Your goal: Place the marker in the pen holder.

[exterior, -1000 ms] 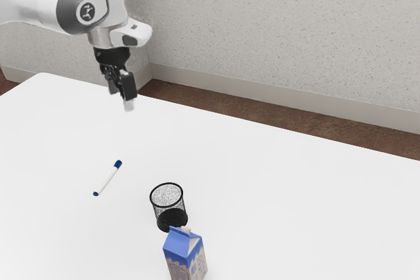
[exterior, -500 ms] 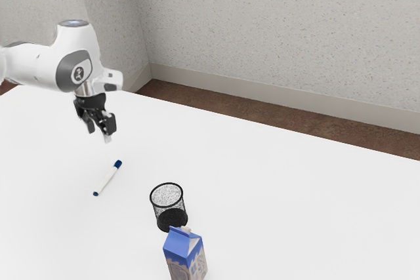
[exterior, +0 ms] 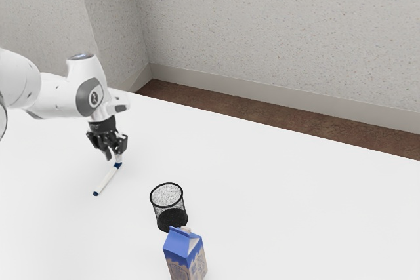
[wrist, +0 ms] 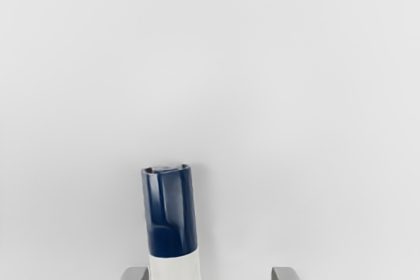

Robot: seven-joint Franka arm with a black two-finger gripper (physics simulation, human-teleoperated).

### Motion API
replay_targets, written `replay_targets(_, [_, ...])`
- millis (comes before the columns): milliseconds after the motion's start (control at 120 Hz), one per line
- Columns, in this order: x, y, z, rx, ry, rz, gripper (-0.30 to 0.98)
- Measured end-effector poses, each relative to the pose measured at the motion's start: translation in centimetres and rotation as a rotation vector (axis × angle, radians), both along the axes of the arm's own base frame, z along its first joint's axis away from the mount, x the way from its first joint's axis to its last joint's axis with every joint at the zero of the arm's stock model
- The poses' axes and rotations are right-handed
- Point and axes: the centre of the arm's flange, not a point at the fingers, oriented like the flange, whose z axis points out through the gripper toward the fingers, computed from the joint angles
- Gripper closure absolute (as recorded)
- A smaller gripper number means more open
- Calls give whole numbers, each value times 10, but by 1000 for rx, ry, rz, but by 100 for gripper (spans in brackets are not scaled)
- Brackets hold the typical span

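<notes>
Down toward the marker came the fingers — they are wide open and hold nothing. The marker lies on the counter, its blue end just under them. The pen holder stands farther off — the milk box even farther.

The hand, its fingers parted, is low over the white worktop, right by one dark blue end of the marker, which lies flat. Towards the exterior view's right, the pen holder (black mesh, upright) stands near a blue-topped carton.
</notes>
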Motion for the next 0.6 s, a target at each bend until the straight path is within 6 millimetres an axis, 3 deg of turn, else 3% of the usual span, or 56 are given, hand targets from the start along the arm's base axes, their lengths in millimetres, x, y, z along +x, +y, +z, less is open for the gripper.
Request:
replay_targets(267, [0, 2, -23, 42, 37, -19, 51])
replay_targets(600, [7, 3, -38, 49, 49, -9, 51])
